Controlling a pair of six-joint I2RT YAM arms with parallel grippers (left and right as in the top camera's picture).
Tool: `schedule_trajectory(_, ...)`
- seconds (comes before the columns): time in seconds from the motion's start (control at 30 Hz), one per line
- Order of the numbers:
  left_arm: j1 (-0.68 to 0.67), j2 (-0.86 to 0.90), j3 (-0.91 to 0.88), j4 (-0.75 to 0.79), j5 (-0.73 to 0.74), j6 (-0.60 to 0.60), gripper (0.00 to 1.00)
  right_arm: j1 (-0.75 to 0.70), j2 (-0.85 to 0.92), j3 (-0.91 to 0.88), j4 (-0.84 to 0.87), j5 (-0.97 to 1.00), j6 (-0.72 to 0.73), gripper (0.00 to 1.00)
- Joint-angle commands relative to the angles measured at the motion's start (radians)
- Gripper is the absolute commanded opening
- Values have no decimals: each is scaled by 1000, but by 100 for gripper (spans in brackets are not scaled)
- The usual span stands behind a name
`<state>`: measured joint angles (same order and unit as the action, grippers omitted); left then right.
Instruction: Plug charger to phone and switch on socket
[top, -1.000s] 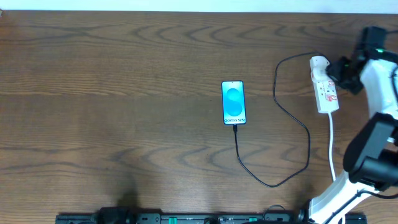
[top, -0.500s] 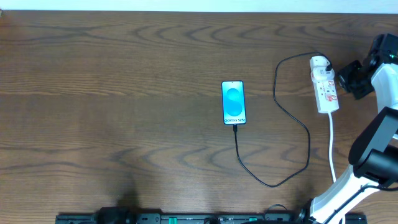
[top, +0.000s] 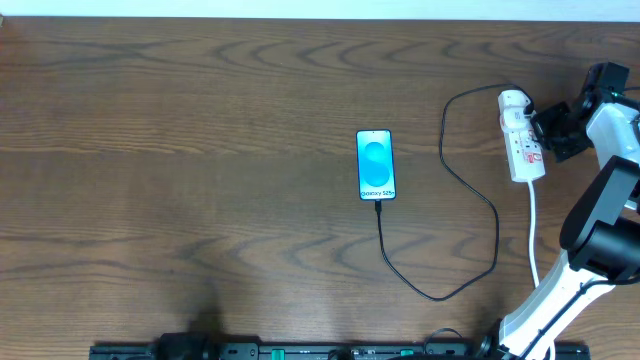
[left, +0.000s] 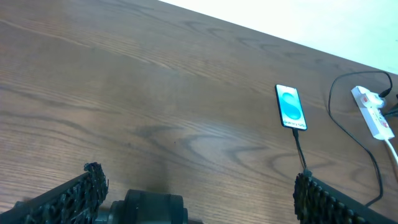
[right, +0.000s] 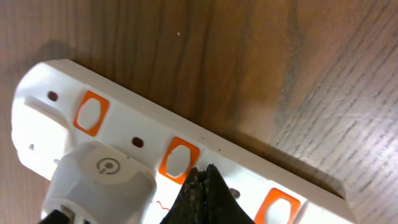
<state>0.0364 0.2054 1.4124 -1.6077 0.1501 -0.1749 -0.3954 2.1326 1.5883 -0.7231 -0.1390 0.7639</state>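
The phone (top: 376, 165) lies face up mid-table, its blue screen lit, with the black charger cable (top: 470, 190) plugged into its near end; it also shows in the left wrist view (left: 291, 107). The cable loops right and back to the white socket strip (top: 522, 140). A white adapter (right: 99, 177) sits in the strip's end socket. My right gripper (right: 202, 171) is shut, its tips at the edge of an orange switch (right: 177, 158) on the strip (right: 56, 99). It is at the strip's right side in the overhead view (top: 548, 128). My left gripper (left: 196, 186) is open and empty, high above the table's near edge.
The strip's thick white cord (top: 533, 235) runs toward the near edge beside my right arm's base (top: 540, 320). The wooden table (top: 180, 150) spreads left of the phone. A dark rail (top: 300, 351) lines the near edge.
My right gripper drew back to the right from the strip, then moved left again onto its right side. Phone, cable and left arm have not moved.
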Motion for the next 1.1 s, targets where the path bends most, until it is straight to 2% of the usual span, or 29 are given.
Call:
schedule_trajectory(0.0, -2, -5, -4, -44, -13, 14, 97, 6, 0, 24, 13, -23, 25, 1)
schedule_trajectory(0.43, -2, -5, -4, -44, -13, 14, 97, 31, 0, 28, 79, -27, -38, 1)
schedule_trajectory(0.93, -2, -5, -4, -45, -13, 14, 97, 171, 69, 28, 90, 16, -89, 1)
schedule_trajectory(1.07, -2, -5, -4, -45, -13, 14, 97, 196, 69, 28, 92, -40, -90, 1)
